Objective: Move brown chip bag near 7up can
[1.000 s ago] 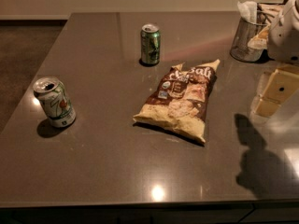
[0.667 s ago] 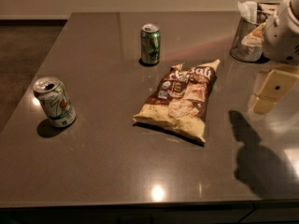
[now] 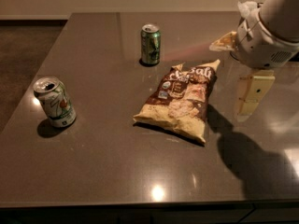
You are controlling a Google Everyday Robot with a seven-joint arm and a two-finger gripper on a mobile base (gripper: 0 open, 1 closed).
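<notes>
A crinkly snack bag, the brown chip bag [image 3: 180, 101], dark brown above and pale yellow below, lies flat near the middle of the dark grey glossy worktop [image 3: 107, 162]. The white-and-silver 7up can [image 3: 55, 101] with green markings stands upright at its 9 o'clock, well apart, close to the worktop's left edge. A darker all-green soda can [image 3: 150, 43] stands upright at the bag's 11 o'clock, near its top corner. The stretch of worktop between bag and 7up can is bare, as is the wide strip along the near edge. The cream-coloured end effector [image 3: 247, 107] hangs under the white arm [image 3: 266, 36] at the bag's 3 o'clock, apart from it; it is spread open. Two cans, one bag.
</notes>
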